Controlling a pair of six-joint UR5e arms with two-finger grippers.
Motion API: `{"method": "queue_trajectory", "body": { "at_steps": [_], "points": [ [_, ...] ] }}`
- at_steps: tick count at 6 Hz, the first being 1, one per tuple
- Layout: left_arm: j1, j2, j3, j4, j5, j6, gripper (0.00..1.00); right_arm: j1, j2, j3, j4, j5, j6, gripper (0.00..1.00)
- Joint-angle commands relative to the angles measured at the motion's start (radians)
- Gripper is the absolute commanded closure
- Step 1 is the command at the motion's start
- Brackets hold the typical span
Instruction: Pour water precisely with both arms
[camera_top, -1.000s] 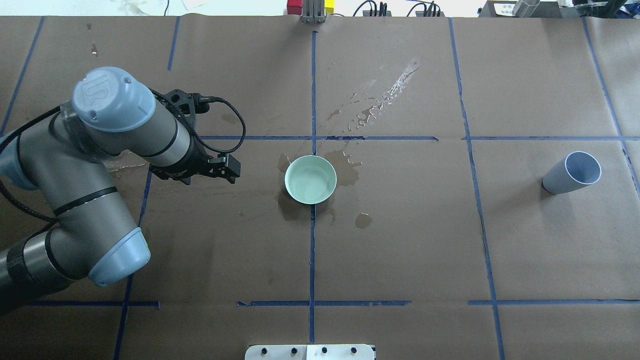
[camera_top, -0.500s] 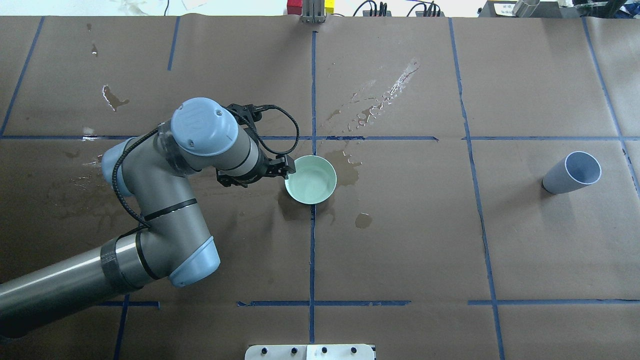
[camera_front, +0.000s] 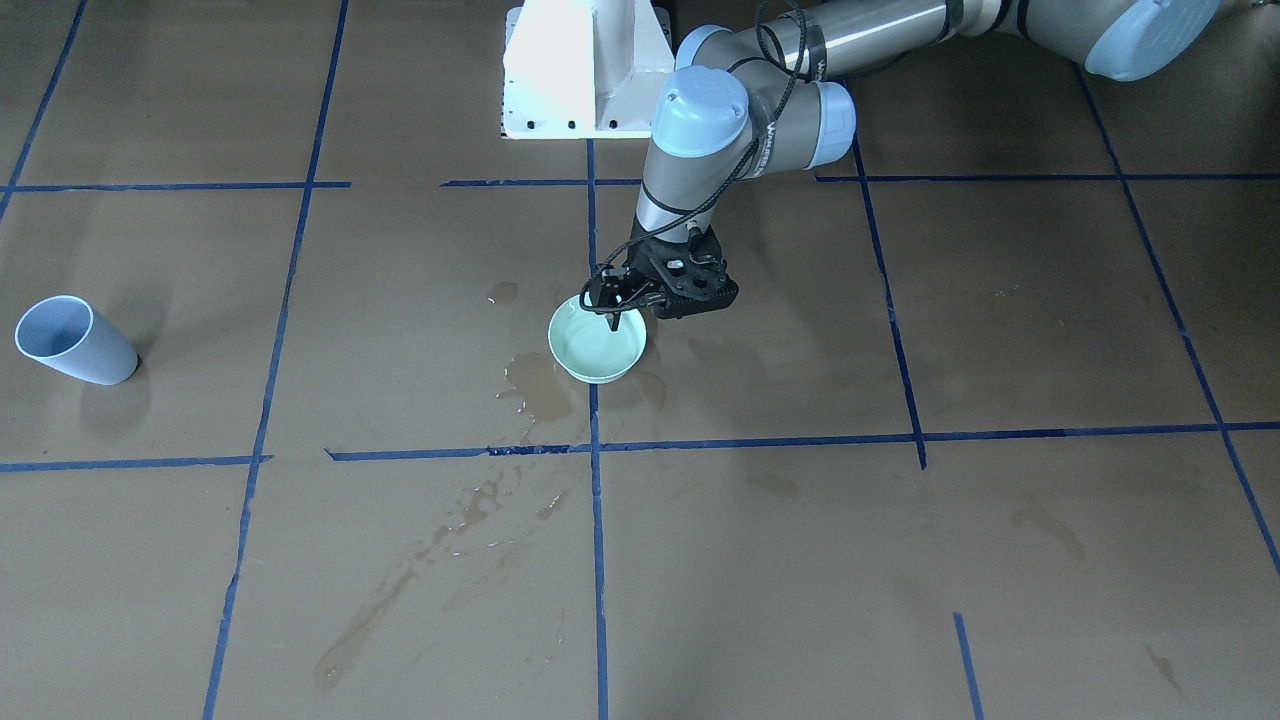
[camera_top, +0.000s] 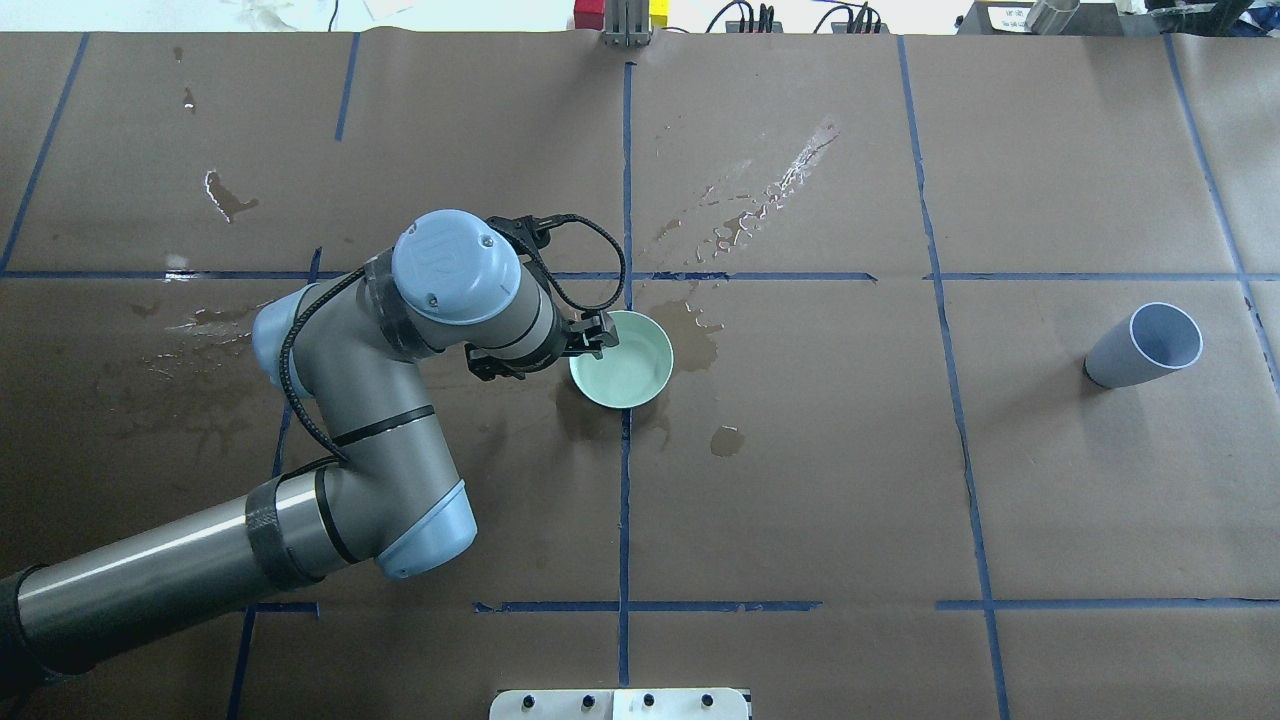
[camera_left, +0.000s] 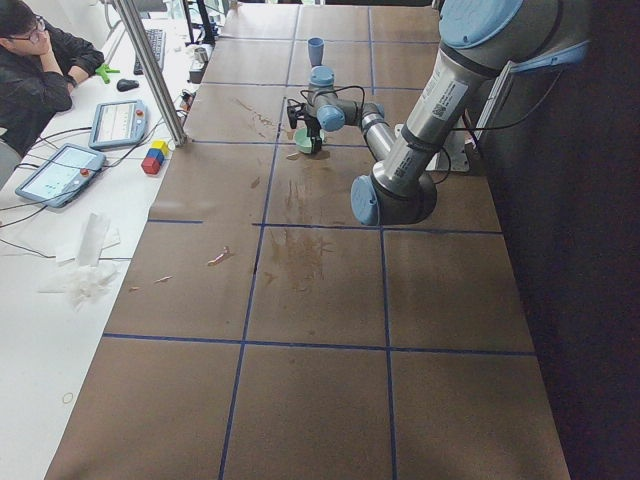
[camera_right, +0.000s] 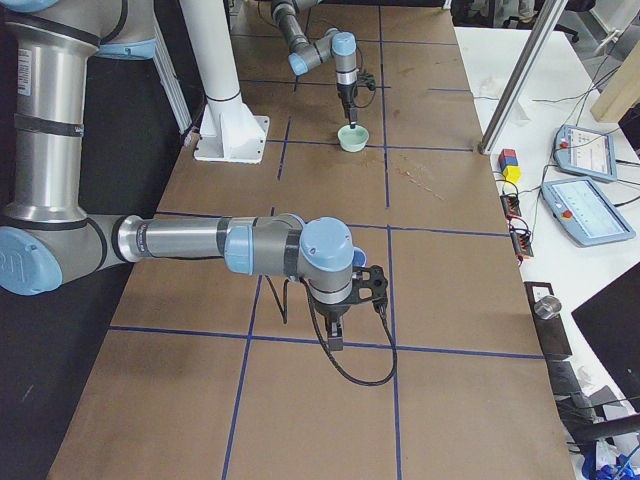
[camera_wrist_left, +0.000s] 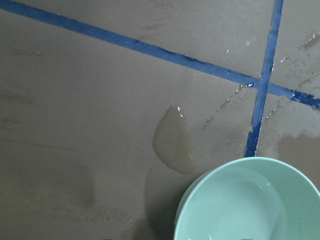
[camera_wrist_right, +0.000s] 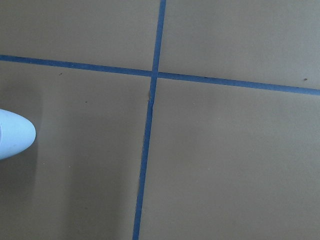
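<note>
A mint-green bowl (camera_top: 628, 368) stands at the table's middle, where two blue tape lines cross; it also shows in the front view (camera_front: 597, 352) and the left wrist view (camera_wrist_left: 250, 205). A faint sheen of water (camera_wrist_left: 235, 200) lies inside it. My left gripper (camera_top: 598, 338) points down at the bowl's left rim, one finger hanging just inside it in the front view (camera_front: 613, 312), and it looks open. A pale blue-grey cup (camera_top: 1145, 345) stands far right. My right gripper (camera_right: 336, 335) shows only in the exterior right view, so I cannot tell whether it is open or shut.
Dark wet blotches (camera_top: 692, 338) ring the bowl, and a glistening streak (camera_top: 770, 200) runs behind it. A white pedestal (camera_front: 585, 70) stands at the robot's side. A pale rounded shape (camera_wrist_right: 12, 140) sits at the right wrist view's left edge. An operator (camera_left: 40, 75) sits beside tablets.
My left arm has swung right across the table, bringing its gripper from well left of the bowl to the bowl's left rim. The bowl and cup have not moved.
</note>
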Motion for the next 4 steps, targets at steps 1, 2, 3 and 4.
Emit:
{"method": "queue_trajectory", "body": {
  "at_steps": [1,2,3,4],
  "points": [
    [0.011,-0.006,0.011,-0.004,0.008,-0.017,0.49,0.0,0.0,0.0,0.0,-0.001,0.0,0.0],
    [0.011,-0.012,0.019,-0.004,0.008,-0.017,0.75,0.0,0.0,0.0,0.0,-0.001,0.0,0.0],
    [0.017,-0.013,0.02,-0.004,0.008,-0.015,0.88,0.0,0.0,-0.002,0.0,-0.001,-0.001,0.0],
    [0.018,-0.015,0.027,-0.004,0.008,-0.014,0.88,0.0,0.0,-0.004,0.0,-0.001,-0.001,0.0]
  ]
}}
